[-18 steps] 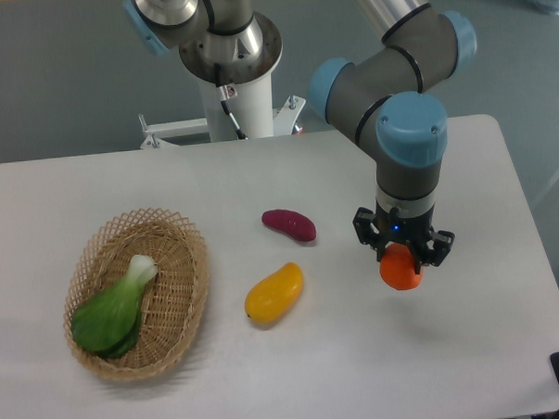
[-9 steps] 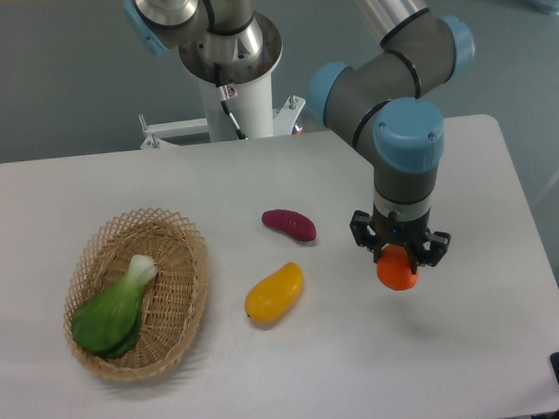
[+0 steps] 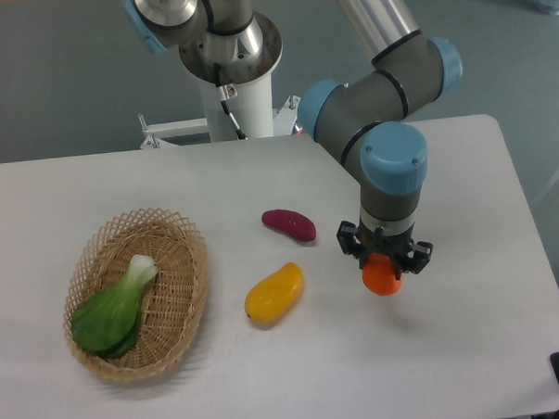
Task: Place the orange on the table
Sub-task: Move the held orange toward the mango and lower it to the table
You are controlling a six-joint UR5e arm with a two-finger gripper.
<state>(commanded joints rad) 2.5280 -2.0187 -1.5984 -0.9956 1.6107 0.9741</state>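
While the fingers point(image 3: 382, 265) clamp the orange point(image 3: 382, 276), the white table point(image 3: 471, 350) stands against grey floor point(image 3: 60, 80).

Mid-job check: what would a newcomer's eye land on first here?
The orange clamped in the gripper, right of centre over the white table. Next, the wicker basket at left holding a green bok choy, then the yellow fruit and purple sweet potato mid-table.

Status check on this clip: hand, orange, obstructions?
Hand shut on small round orange. White table below bare. Yellow mango-like fruit well left.
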